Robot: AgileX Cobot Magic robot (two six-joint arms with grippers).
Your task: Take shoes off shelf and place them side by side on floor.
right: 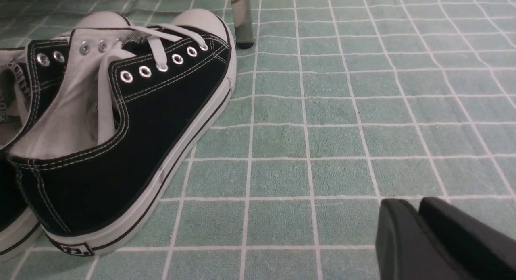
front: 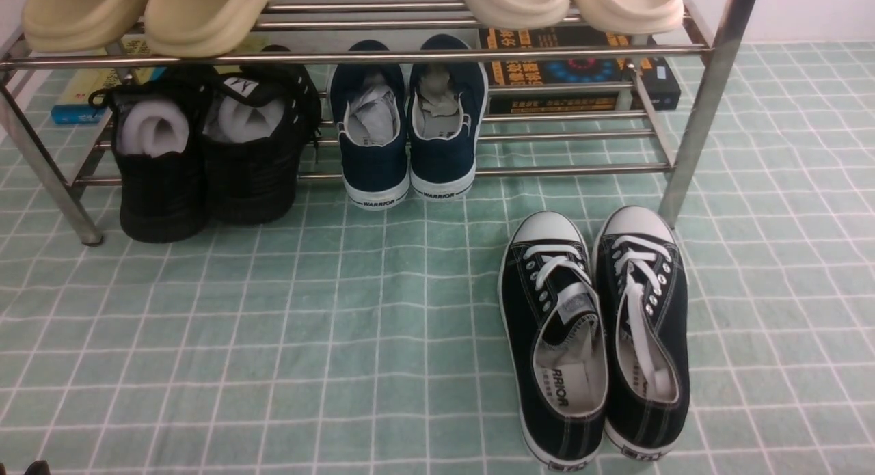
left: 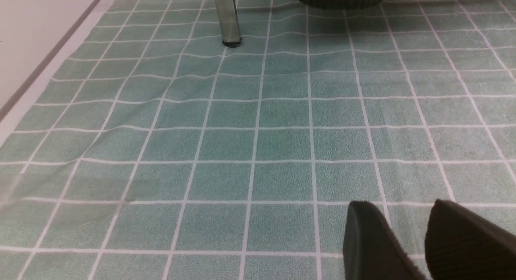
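You're looking at a job that reads as finished: the shoes (front: 593, 335), your black canvas pair with white laces and white toe caps, sit on the floor (front: 273, 338) in the lower right of the front frame, toes pointing up toward the shelf (front: 707, 99) and heels toward you. They lie side by side, inner edges touching or so close that you can't pick out a gap, and the right one's toe cap rests just beside the foot of the shelf's chrome post. Check the right wrist picture and you get the same story: the pair fills the left half of the frame, both soles flat on the green grid, nothing propped or tipped. Your right gripper (right: 419, 227) shows only as two dark fingers in the lower right corner of that picture, drawn together with nothing between them, well clear of the shoes. Your left gripper (left: 403, 231) pokes in at the bottom right of its own frame, fingers apart and empty, over bare floor. Only your left gripper's fingertips appear in the front frame, just at the bottom left corner. On the lower tier, the navy slip-ons (front: 408, 123) sit mid-frame and the black bulky pair (front: 208, 143) at left, both where they belong. As I judge it, nothing is left for you here.
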